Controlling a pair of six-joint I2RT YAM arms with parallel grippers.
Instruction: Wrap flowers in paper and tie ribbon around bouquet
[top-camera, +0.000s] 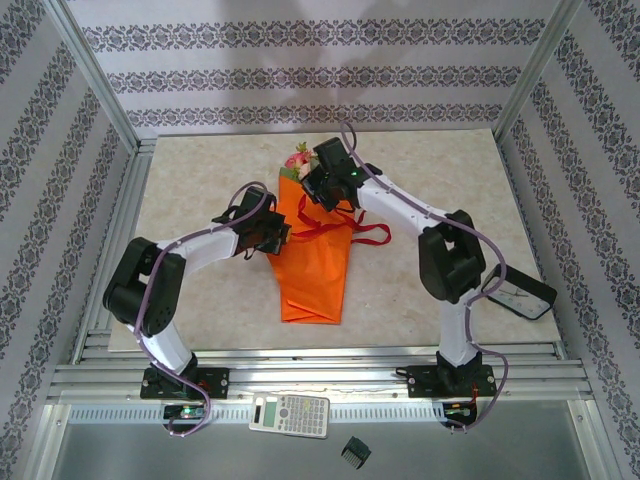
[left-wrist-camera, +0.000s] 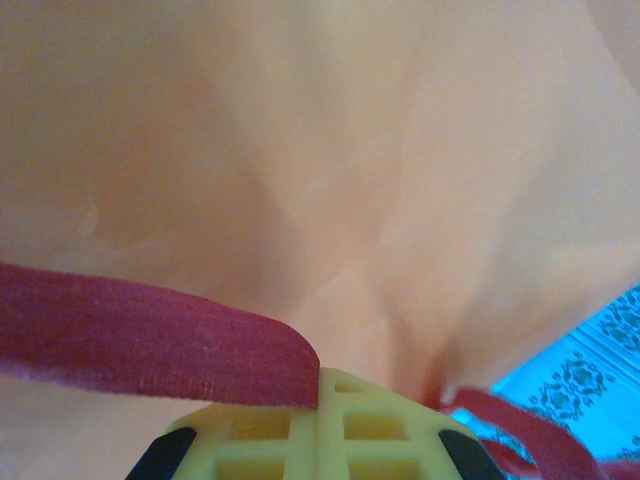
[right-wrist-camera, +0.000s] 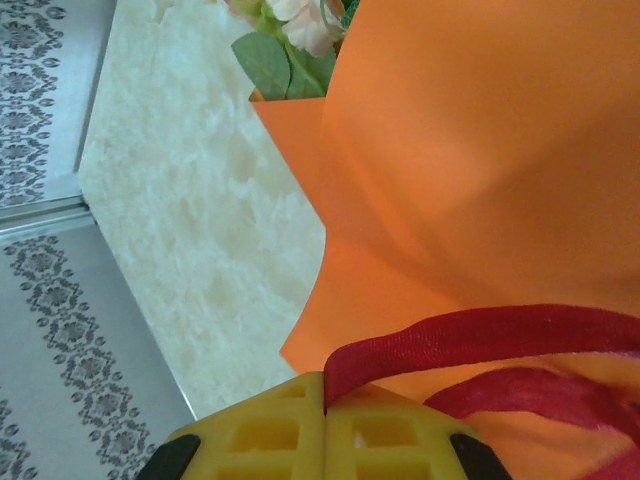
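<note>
Left end effector (left-wrist-camera: 320, 392) looks clamped on ribbon (left-wrist-camera: 150, 340) end, tight against paper. Bouquet (top-camera: 315, 265) lies mid-table (top-camera: 200, 180), flowers (top-camera: 299, 160) at far end. Right end effector (right-wrist-camera: 325, 398) pinched shut on other ribbon end. I'd pull both ends apart evenly and low, cinching without crushing cone. Calculator (top-camera: 289, 414) on near rail, no obstruction.

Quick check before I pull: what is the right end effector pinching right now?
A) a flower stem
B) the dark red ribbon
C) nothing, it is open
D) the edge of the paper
B: in the right wrist view the ribbon comes straight out of the closed seam of the right end effector, in front of the orange paper.
</note>
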